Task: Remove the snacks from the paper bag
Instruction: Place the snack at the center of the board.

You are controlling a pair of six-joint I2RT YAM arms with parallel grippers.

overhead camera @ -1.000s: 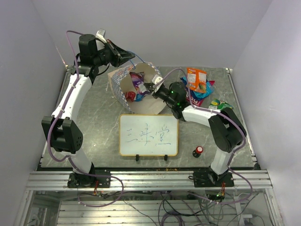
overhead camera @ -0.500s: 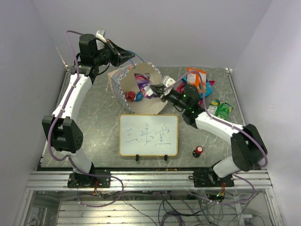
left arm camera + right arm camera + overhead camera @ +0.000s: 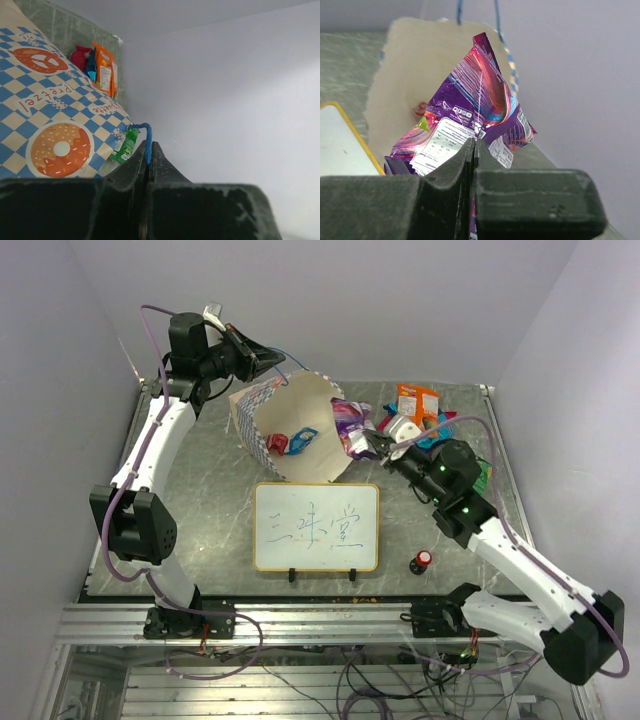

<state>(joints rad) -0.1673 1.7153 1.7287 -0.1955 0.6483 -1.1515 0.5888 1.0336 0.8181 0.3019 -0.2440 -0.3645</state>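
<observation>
The paper bag (image 3: 322, 466) is tipped with its mouth towards the top camera. My left gripper (image 3: 272, 362) is shut on its thin blue cord handle (image 3: 147, 136) and holds that side up; the checkered, doughnut-printed bag wall (image 3: 55, 115) fills the left part of the left wrist view. My right gripper (image 3: 373, 443) is shut on a purple foil packet (image 3: 350, 424) just outside the bag's right rim; the packet (image 3: 470, 112) hangs in front of the tan bag. A tiny red wrapper (image 3: 277, 444) lies inside the bag beside something blue. Orange (image 3: 417, 400), blue (image 3: 441, 431) and green (image 3: 486, 470) snacks lie on the table at the back right.
A framed whiteboard (image 3: 316, 527) stands in front of the bag, close to its mouth. A small red-capped black knob (image 3: 421, 561) sits to the right of the board. Grey walls close in the table at the back and on both sides.
My right gripper has drawn back to the right, out of the bag's mouth, with the purple packet in it. The left gripper has kept its hold on the cord handle without moving.
</observation>
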